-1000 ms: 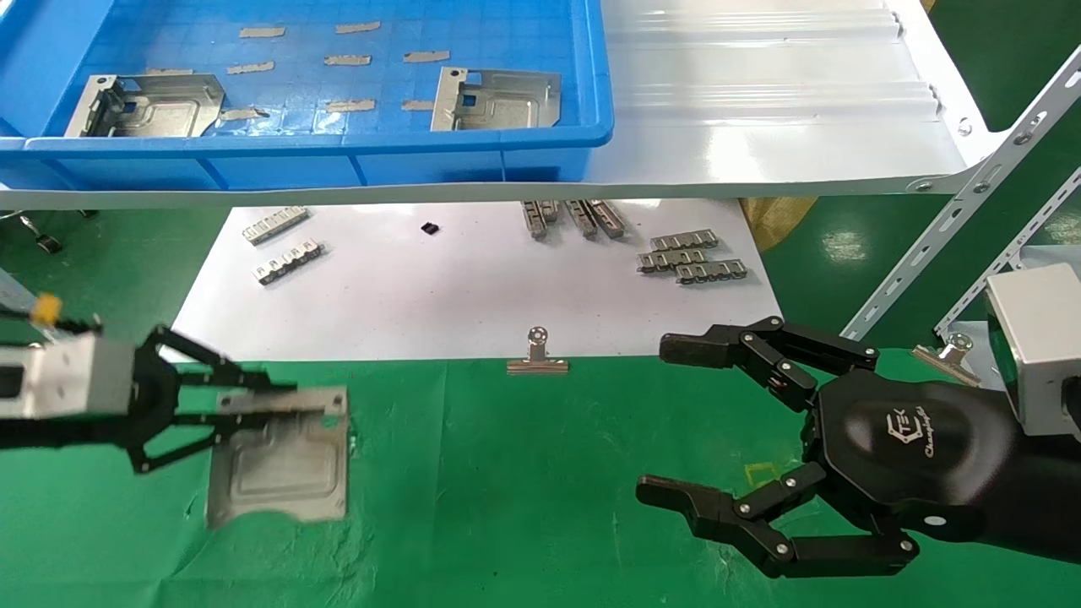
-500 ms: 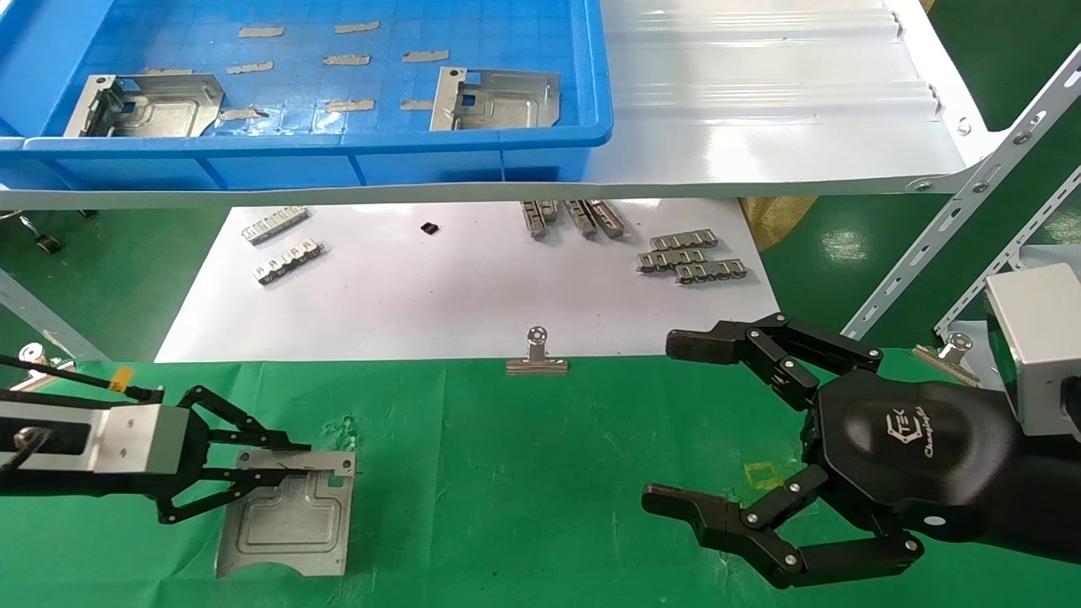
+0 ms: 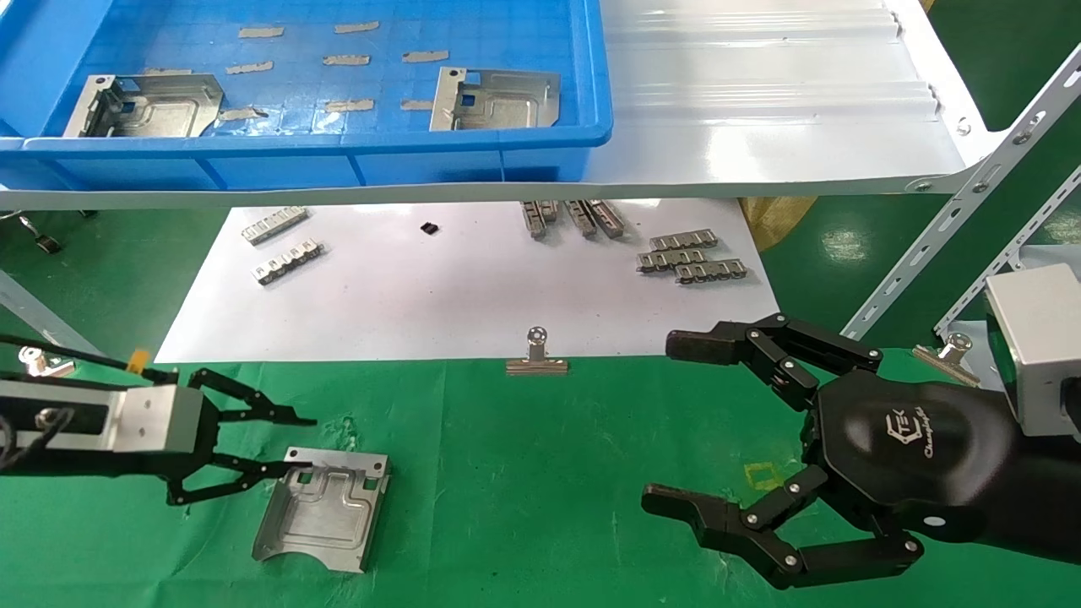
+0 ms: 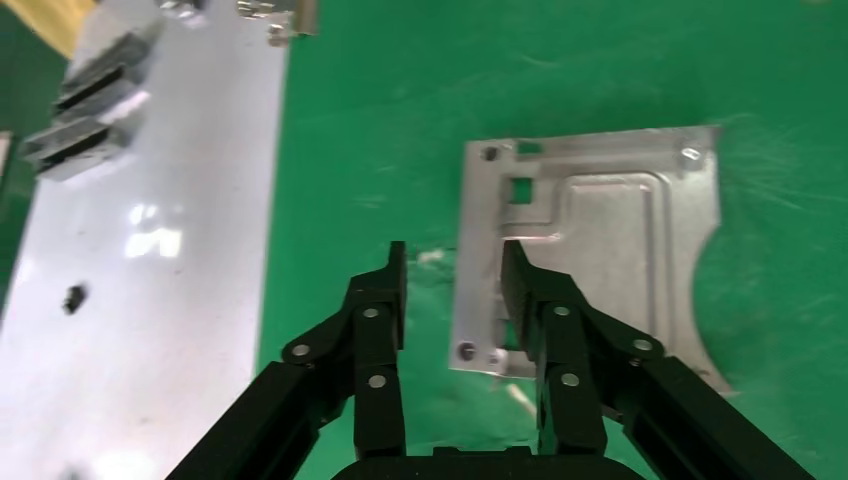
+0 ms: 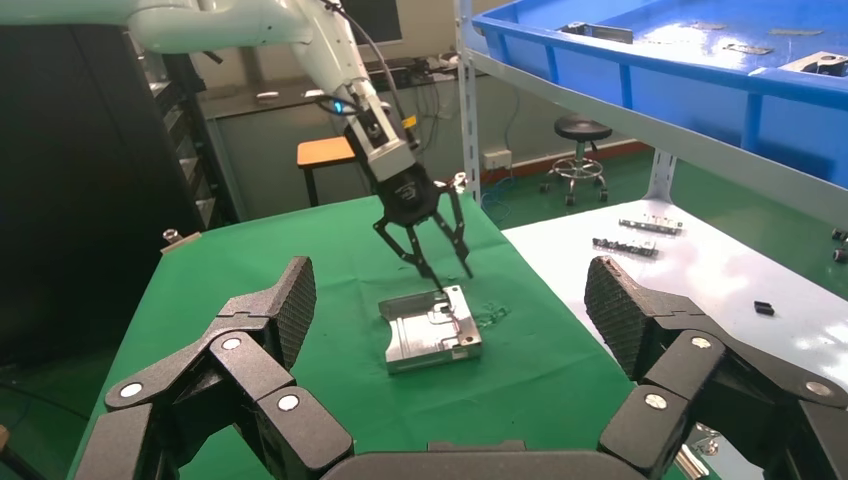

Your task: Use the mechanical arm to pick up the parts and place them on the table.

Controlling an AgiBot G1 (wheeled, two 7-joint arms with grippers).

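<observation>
A silver stamped part (image 3: 325,507) lies flat on the green-cloth table (image 3: 524,473) at the front left. My left gripper (image 3: 300,441) is open just above the part's far edge; one finger is over that edge and the other is over bare cloth. The left wrist view shows the part (image 4: 610,230) ahead of the open left gripper (image 4: 455,255). Two more parts (image 3: 148,105) (image 3: 497,99) lie in the blue bin (image 3: 338,143). The glossy black hand, my right gripper (image 3: 667,422), is open and empty at the front right, parked. Its wrist view shows the part (image 5: 432,332) farther off.
The blue bin rests on a glossy white shelf (image 3: 760,127) overhanging a white sheet (image 3: 439,295). On the sheet lie ridged grey strips (image 3: 688,257). A binder clip (image 3: 537,355) holds its front edge. A slanted metal frame (image 3: 954,219) stands at the right.
My left gripper lowered the part onto the green cloth, then opened and let it go. The part now lies flat, turned a little. The right hand has barely moved.
</observation>
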